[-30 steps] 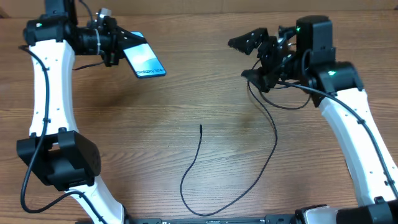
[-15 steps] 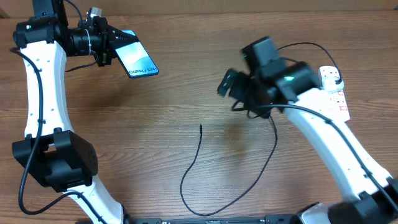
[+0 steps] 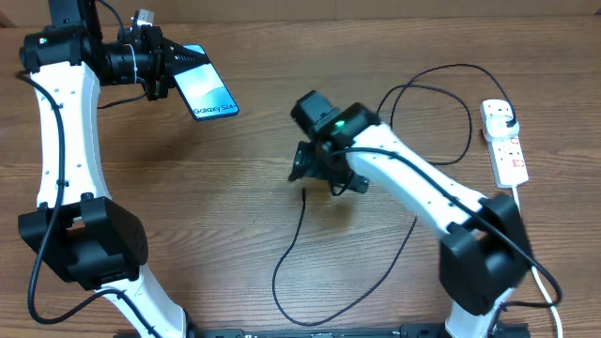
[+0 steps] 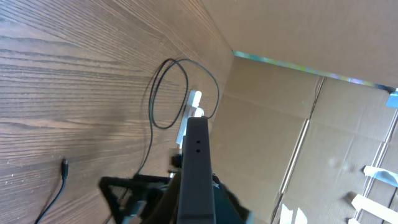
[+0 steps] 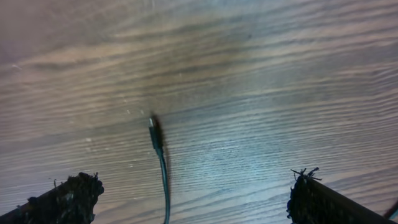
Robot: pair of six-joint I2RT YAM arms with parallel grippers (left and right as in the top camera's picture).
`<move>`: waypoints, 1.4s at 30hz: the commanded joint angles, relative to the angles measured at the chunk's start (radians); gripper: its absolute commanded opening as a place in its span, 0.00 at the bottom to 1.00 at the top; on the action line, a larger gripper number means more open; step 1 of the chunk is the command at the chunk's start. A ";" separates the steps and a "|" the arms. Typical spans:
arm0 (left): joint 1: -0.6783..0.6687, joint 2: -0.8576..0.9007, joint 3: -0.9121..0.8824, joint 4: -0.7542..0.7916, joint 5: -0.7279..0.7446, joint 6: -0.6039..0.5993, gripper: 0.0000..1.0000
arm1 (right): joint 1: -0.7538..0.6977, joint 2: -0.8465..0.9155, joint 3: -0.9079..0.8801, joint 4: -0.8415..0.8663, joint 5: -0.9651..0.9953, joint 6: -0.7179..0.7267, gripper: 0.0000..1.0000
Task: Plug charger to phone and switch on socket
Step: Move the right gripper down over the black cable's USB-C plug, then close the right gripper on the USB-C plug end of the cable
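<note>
Overhead, left to right: phone (image 3: 211,91) is held clamped in the left gripper (image 3: 175,71) at upper left; right gripper (image 3: 329,178), jaws spread wide, is positioned over the charger (image 3: 286,253) tip at centre; socket (image 3: 507,150) is laid at far right.

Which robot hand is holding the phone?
The left gripper, at the top left of the overhead view: it is shut on the edge of the phone. The right gripper is open and empty, above the loose tip of the charger on the table.
</note>
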 commanded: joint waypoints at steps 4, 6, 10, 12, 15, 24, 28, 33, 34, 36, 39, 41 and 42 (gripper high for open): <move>-0.005 -0.024 0.014 -0.005 0.046 0.032 0.04 | 0.047 0.075 0.006 0.008 0.020 -0.005 1.00; -0.005 -0.024 0.014 -0.006 0.047 0.048 0.04 | 0.056 0.092 0.006 0.008 0.019 -0.005 1.00; -0.002 -0.024 0.014 -0.008 0.047 0.050 0.04 | 0.074 0.112 0.006 0.017 0.019 -0.010 1.00; 0.000 -0.024 0.014 -0.008 0.047 0.050 0.04 | 0.085 0.117 0.006 0.029 0.019 -0.030 1.00; 0.008 -0.024 0.014 -0.008 0.047 0.050 0.04 | 0.102 0.130 0.006 0.047 0.019 -0.056 1.00; 0.025 -0.024 0.014 -0.017 0.046 0.060 0.04 | 0.144 0.154 0.006 0.080 0.020 -0.061 1.00; 0.030 -0.024 0.014 -0.017 0.046 0.060 0.04 | 0.147 0.154 -0.015 0.105 0.020 -0.081 1.00; 0.031 -0.024 0.014 -0.018 0.046 0.068 0.04 | 0.146 0.154 -0.088 0.187 0.014 -0.103 1.00; 0.032 -0.024 0.014 -0.018 0.046 0.068 0.04 | 0.146 0.154 -0.089 0.190 0.012 -0.103 1.00; 0.033 -0.024 0.014 -0.018 0.046 0.068 0.04 | 0.144 0.154 -0.089 0.195 0.012 -0.103 1.00; 0.033 -0.024 0.014 -0.019 0.046 0.068 0.04 | 0.143 0.154 -0.089 0.202 0.013 -0.106 1.00; 0.033 -0.024 0.014 -0.019 0.046 0.068 0.04 | 0.143 0.154 -0.089 0.210 0.013 -0.113 1.00; 0.033 -0.024 0.014 -0.019 0.046 0.068 0.04 | 0.143 0.154 -0.089 0.211 0.017 -0.113 0.98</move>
